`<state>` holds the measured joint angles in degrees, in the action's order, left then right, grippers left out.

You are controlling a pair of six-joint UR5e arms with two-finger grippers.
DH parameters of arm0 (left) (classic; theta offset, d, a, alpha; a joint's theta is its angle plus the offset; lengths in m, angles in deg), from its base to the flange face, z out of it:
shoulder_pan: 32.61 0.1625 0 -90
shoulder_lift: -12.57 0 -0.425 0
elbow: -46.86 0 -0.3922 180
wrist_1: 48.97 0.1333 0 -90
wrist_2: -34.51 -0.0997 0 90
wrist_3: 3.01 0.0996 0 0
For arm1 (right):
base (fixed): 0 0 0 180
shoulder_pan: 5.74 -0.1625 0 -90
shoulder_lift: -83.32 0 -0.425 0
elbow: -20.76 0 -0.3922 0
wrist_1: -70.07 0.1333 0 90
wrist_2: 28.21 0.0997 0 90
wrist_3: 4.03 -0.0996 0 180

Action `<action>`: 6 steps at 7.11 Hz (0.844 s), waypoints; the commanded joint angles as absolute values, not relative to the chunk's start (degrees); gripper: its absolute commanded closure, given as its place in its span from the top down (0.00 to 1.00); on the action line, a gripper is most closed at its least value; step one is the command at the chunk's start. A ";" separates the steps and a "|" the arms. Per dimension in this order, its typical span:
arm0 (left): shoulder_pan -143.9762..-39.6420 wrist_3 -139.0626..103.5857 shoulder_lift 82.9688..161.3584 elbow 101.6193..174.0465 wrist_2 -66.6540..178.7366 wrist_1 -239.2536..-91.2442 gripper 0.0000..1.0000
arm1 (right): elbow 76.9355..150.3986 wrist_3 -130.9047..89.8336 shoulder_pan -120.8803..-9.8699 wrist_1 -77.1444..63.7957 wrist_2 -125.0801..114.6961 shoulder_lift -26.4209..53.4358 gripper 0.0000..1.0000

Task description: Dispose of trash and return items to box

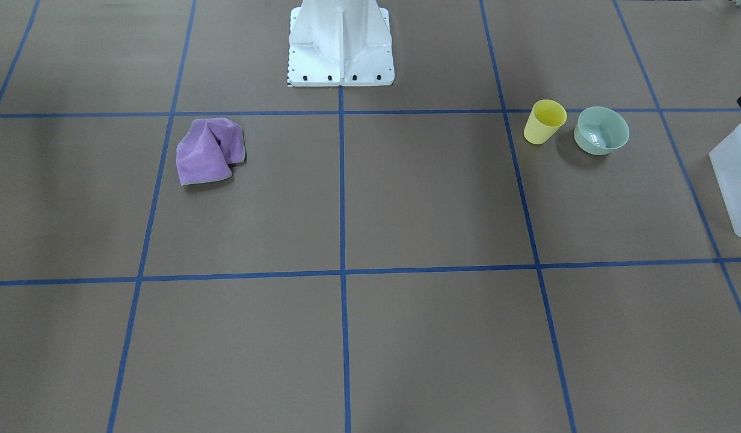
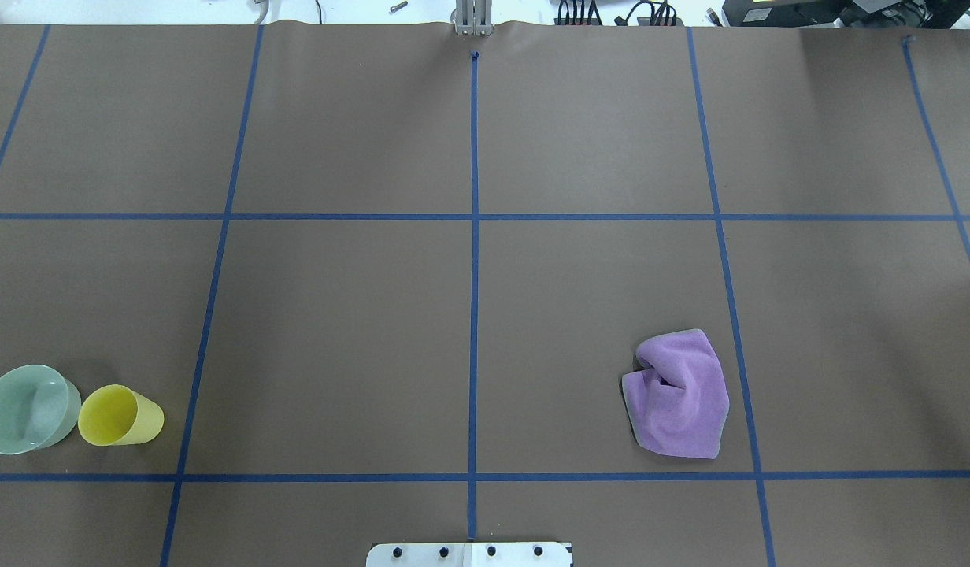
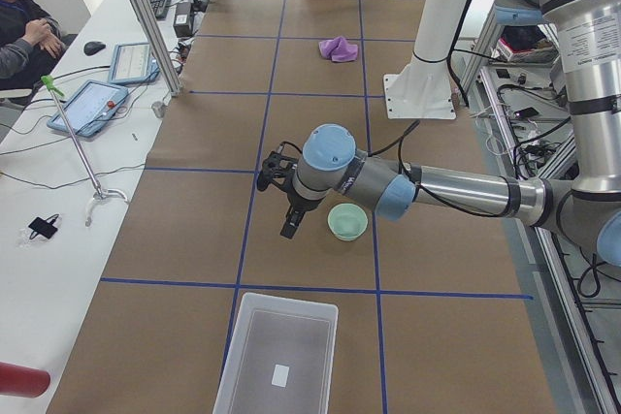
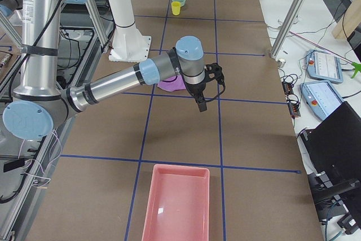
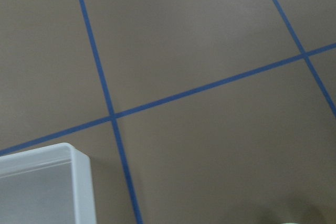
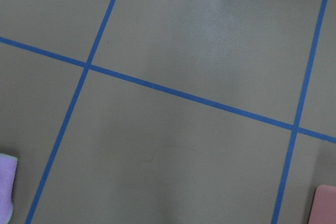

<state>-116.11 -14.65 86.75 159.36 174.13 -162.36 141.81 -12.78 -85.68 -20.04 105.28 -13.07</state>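
The yellow cup (image 1: 545, 122) stands upright beside the pale green bowl (image 1: 601, 130) on the brown table; both also show at the overhead view's left edge, cup (image 2: 121, 415) and bowl (image 2: 28, 408). The frosted white box (image 3: 279, 356) sits empty at the table's end, and its corner shows in the left wrist view (image 5: 42, 187). My left gripper (image 3: 289, 228) hangs above the table beside the bowl (image 3: 347, 222), between it and the box. My right gripper (image 4: 201, 107) hangs above the table near the purple cloth. Both grippers are open.
A crumpled purple cloth (image 2: 678, 394) lies on the robot's right half of the table. A pink tray (image 4: 176, 204) sits at the table's right end. The white robot base (image 1: 340, 42) stands at the table's middle. An operator and tablets are beside the table (image 3: 29, 16).
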 commanded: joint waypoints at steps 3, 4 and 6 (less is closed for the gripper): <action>-94.29 -42.49 85.26 159.28 167.02 -176.90 0.99 | 142.93 -23.28 -80.54 -16.85 100.02 -13.10 1.00; -87.61 -49.78 84.99 159.28 162.00 -180.85 0.99 | 142.84 -23.28 -80.54 -16.85 100.02 -13.19 1.00; -76.96 -58.96 84.90 159.36 154.34 -185.36 0.99 | 143.01 -23.20 -80.54 -16.41 100.02 -13.28 1.00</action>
<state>-83.64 -53.06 84.99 159.29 159.09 -182.46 142.93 -23.24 -80.57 -16.56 100.01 -13.22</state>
